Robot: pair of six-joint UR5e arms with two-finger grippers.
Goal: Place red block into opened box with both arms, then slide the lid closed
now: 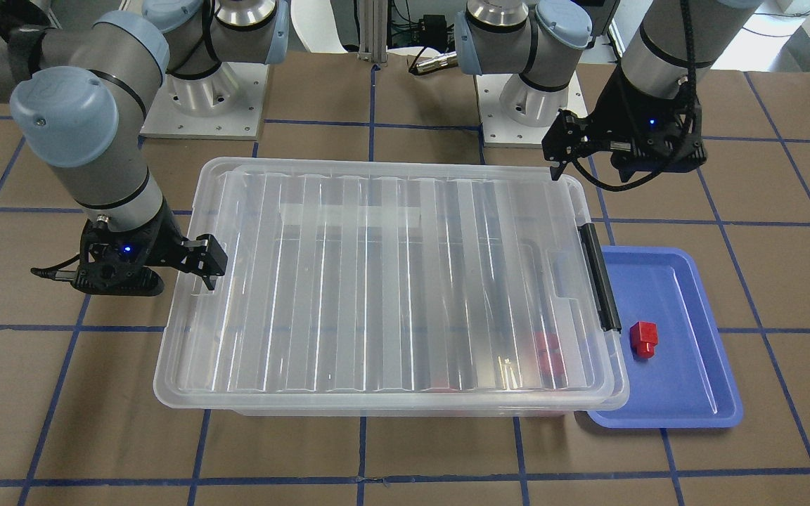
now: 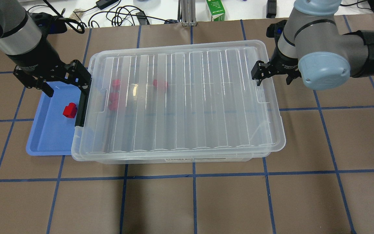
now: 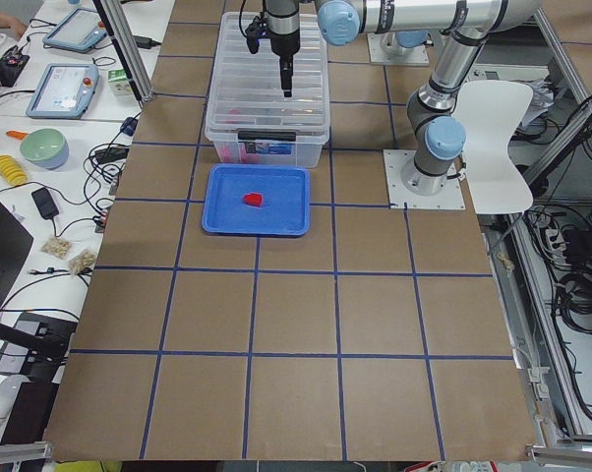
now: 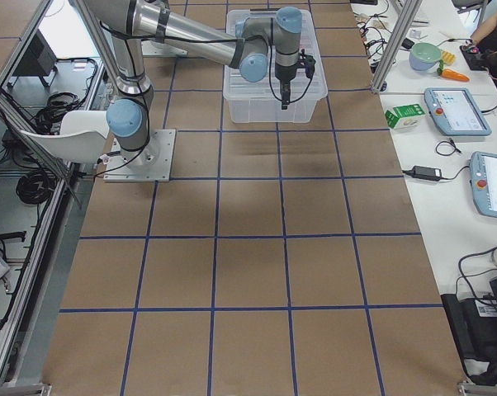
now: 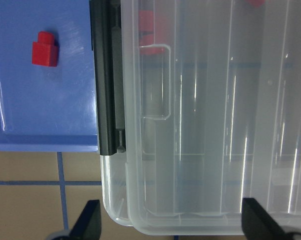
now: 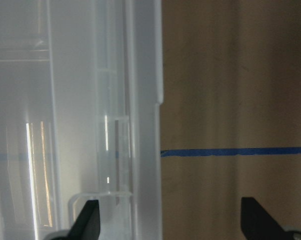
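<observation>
The clear box (image 2: 174, 160) sits mid-table with its ribbed lid (image 2: 187, 107) lying flat on top, covering almost all of it. A black bar (image 2: 80, 107) runs along the box's short rim by the tray. One red block (image 2: 70, 110) (image 1: 643, 339) (image 5: 44, 48) lies in the blue tray. Several more red blocks (image 2: 160, 84) show blurred through the lid. My left gripper (image 2: 67, 89) (image 5: 175, 225) hangs open over the box's tray-end corner, holding nothing. Open and holding nothing too, my right gripper (image 2: 274, 80) (image 6: 170, 225) straddles the lid's opposite short edge.
The shallow blue tray (image 2: 49, 139) touches the box's black-bar end. Both arm bases (image 1: 204, 98) stand just behind the box. A green carton (image 2: 215, 9) and cables lie past the table's edge opposite the arm bases. Brown gridded tabletop (image 2: 193, 201) spreads in front of the box.
</observation>
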